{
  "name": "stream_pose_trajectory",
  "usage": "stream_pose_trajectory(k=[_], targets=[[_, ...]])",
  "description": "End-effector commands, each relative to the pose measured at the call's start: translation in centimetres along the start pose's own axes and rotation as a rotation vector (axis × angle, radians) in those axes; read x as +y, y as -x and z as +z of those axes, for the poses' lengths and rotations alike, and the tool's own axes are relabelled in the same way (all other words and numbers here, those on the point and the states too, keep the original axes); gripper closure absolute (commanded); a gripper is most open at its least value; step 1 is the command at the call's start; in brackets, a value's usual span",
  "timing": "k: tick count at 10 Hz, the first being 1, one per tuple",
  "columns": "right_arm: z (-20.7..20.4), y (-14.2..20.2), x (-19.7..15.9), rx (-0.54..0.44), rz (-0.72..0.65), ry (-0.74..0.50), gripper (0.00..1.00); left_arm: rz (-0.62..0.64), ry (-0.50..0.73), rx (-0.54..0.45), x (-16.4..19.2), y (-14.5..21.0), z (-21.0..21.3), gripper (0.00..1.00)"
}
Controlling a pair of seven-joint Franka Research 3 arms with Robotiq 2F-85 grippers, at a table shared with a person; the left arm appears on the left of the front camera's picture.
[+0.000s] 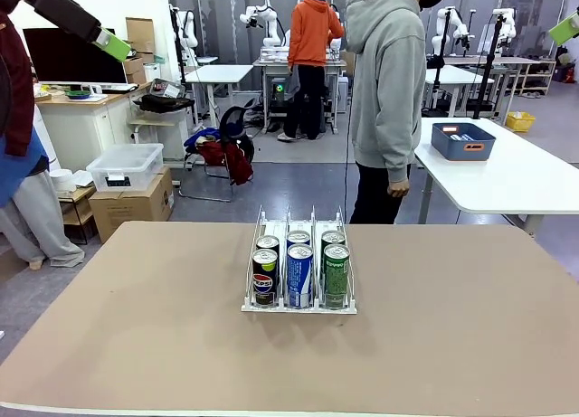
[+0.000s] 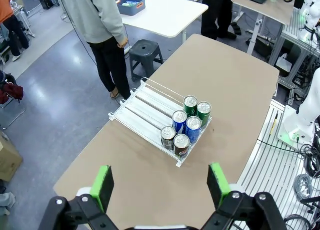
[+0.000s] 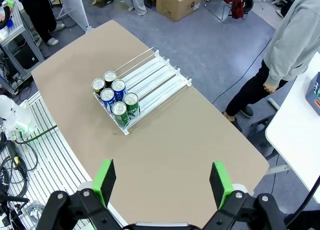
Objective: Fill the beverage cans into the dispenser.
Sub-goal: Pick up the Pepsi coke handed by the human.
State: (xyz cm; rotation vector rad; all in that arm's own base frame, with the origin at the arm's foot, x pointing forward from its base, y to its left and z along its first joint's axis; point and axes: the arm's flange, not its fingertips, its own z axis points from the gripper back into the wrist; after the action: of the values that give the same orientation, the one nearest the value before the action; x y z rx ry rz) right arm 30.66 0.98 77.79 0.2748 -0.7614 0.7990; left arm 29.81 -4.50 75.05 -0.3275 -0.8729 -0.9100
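Cans of slim metal (image 1: 299, 270), black, blue and green, are stood two per lane at the robot-side end of the clear-plastic three-lane dispenser (image 2: 142, 104). Both the left gripper (image 2: 160, 176) and the right gripper (image 3: 161, 172) are held wide open and empty, high up on either side of that dispenser. The cans are judged stiff and slick, best clasped mid-body.

The left gripper (image 2: 160, 172) and right gripper (image 3: 161, 170) look alike: black angular links with round pivot bolts, each finger faced with a flat bright-green pad (image 2: 102, 186). The person (image 1: 387, 91) at the far side wears a grey hoodie and black trousers.
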Motion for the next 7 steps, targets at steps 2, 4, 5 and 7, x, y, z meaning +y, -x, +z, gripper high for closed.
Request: stream_pose_trajectory(k=[2, 4, 5, 7], targets=[[0.01, -0.01, 0.05, -0.001, 0.003, -0.001, 0.00, 0.008, -0.007, 0.001, -0.02, 0.19, 0.07, 0.00], [0.01, -0.01, 0.05, -0.001, 0.003, -0.001, 0.00, 0.008, -0.007, 0.001, -0.02, 0.19, 0.07, 0.00], [0.01, -0.01, 0.05, -0.001, 0.003, -0.001, 0.00, 0.008, -0.007, 0.001, -0.02, 0.19, 0.07, 0.00], [0.01, -0.01, 0.05, -0.001, 0.003, -0.001, 0.00, 0.008, -0.007, 0.001, -0.02, 0.19, 0.07, 0.00]])
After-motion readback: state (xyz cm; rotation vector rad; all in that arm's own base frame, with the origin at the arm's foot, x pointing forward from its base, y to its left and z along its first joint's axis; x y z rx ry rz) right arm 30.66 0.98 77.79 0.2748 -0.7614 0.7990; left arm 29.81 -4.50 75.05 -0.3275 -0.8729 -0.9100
